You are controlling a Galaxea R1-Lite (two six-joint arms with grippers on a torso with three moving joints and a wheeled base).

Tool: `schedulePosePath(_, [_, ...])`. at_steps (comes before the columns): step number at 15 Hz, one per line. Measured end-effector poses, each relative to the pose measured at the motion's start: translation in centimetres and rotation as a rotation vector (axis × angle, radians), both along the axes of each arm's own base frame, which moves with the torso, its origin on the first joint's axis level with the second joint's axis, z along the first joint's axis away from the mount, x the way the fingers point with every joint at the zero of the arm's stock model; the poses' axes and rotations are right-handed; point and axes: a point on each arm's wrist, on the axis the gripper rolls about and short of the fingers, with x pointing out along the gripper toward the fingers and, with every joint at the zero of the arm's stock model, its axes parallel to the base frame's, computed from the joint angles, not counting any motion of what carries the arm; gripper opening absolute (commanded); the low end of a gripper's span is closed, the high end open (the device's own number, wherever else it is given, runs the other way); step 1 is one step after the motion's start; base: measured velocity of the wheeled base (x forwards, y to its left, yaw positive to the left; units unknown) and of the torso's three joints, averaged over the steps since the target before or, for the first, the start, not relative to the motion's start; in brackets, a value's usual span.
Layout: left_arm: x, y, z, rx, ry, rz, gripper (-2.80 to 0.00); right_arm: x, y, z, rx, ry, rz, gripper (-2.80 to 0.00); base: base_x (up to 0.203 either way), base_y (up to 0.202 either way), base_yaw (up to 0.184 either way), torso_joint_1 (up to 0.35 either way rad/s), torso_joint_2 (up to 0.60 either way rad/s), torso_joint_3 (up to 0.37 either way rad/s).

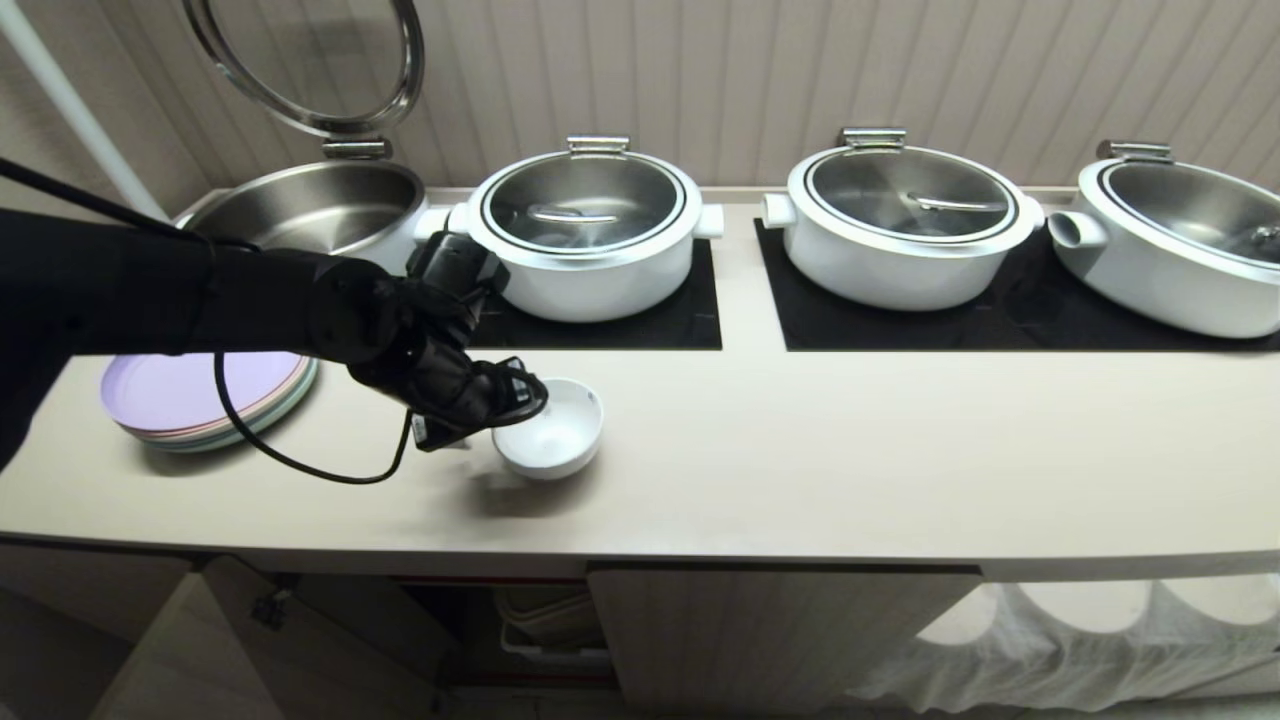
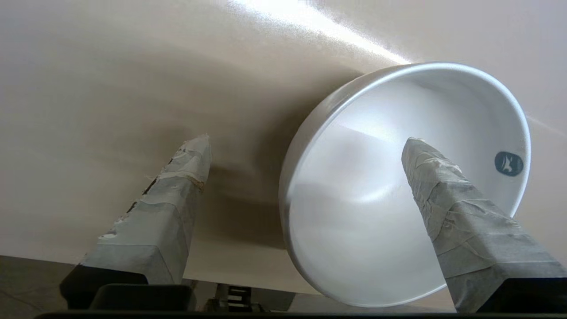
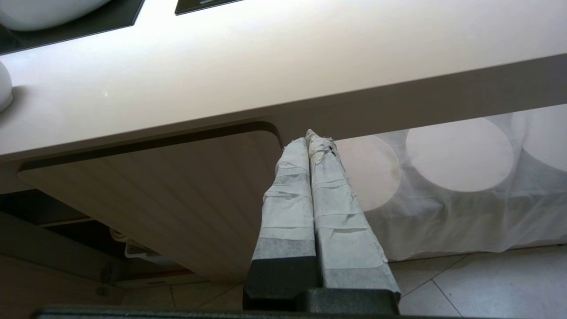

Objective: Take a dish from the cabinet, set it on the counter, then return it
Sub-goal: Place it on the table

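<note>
The dish (image 1: 560,435), a small white glossy bowl, stands upright on the cream counter (image 1: 850,450) near its front left. My left gripper (image 1: 522,395) hangs over the bowl's left rim and is open. In the left wrist view one taped finger (image 2: 436,190) is over the inside of the dish (image 2: 354,199) and the other (image 2: 181,177) is outside it above the counter (image 2: 133,88); neither presses the rim. My right gripper (image 3: 312,139) is shut and empty, parked below the counter's edge (image 3: 266,66) before a cabinet door (image 3: 177,190). The cabinet (image 1: 780,630) stands open at its left.
A stack of pastel plates (image 1: 205,395) lies left of the left gripper. White lidded pots (image 1: 590,235) (image 1: 905,225) sit on black mats behind the bowl, and a steel pan (image 1: 310,205) with a raised lid is at the back left. A white cloth (image 1: 1090,640) hangs under the counter's right.
</note>
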Motion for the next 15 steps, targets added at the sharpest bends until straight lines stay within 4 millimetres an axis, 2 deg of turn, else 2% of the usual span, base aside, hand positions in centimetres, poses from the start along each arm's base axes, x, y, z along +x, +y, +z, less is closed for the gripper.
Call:
schedulePosePath(5, [-0.9, -0.6, 0.3, -0.006, -0.083, -0.007, 0.0, 0.0, 0.0, 0.0, 0.0, 0.001, 0.0, -2.8, 0.0, 0.0, 0.0, 0.0, 0.0, 0.0])
schedulePosePath(10, [-1.9, -0.4, 1.3, -0.005, -0.17, -0.023, 0.0, 0.0, 0.0, 0.0, 0.0, 0.0, 0.0, -2.8, 0.0, 0.0, 0.0, 0.0, 0.0, 0.0])
schedulePosePath(15, [-3.1, 0.6, -0.5, 0.125, -0.316, -0.142, 0.0, 0.0, 0.0, 0.0, 0.0, 0.0, 0.0, -2.8, 0.0, 0.0, 0.0, 0.0, 0.0, 0.0])
